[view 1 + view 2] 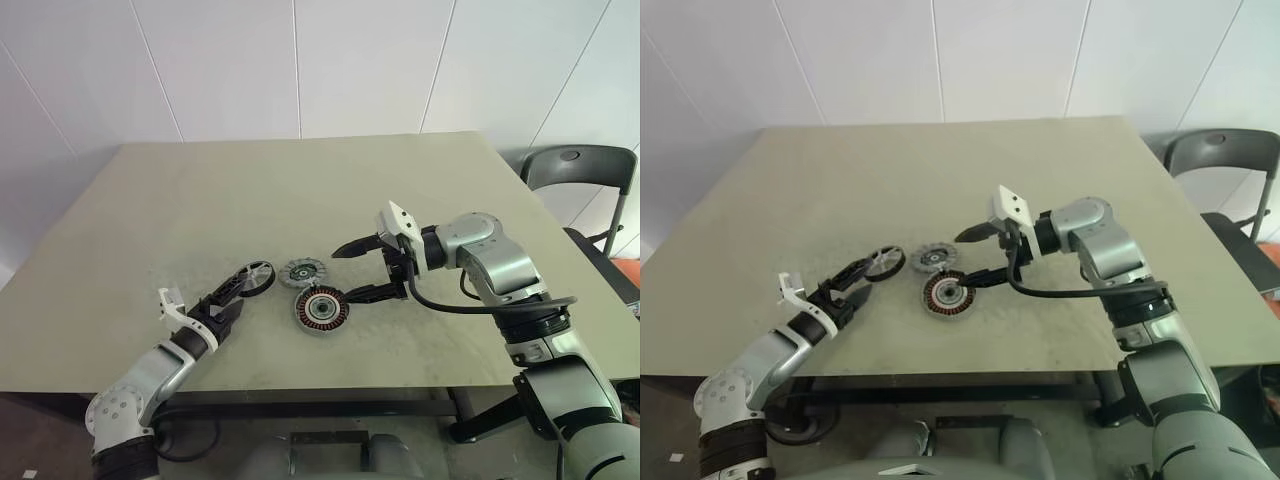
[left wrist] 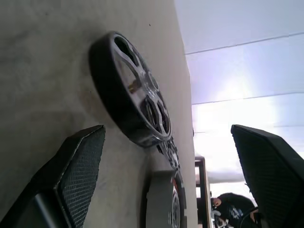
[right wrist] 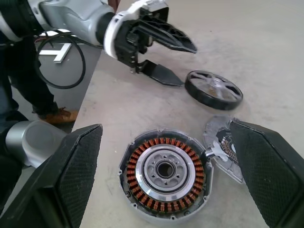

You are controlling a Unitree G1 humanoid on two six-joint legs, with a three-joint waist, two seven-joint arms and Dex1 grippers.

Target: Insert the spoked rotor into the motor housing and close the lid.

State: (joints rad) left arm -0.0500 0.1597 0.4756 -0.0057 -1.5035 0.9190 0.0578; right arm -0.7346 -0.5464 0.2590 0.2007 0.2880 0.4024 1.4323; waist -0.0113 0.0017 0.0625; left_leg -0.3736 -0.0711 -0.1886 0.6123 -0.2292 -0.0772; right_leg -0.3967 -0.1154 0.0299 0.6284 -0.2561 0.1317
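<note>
Step in hand: pick-up of the spoked rotor (image 1: 257,277), not yet grasped. It lies tilted on the tabletop (image 1: 200,200), just left of the lid (image 1: 300,271); the motor housing (image 1: 321,309) sits near both, windings up, empty. The left gripper (image 1: 232,294) reaches low and nearly level toward the rotor's rim, jaws apart. The right gripper (image 1: 362,270) hangs over the housing, pointing leftward, jaws wide apart, holding nothing. Next move likely calls for bracketing the rim, then closing.
</note>
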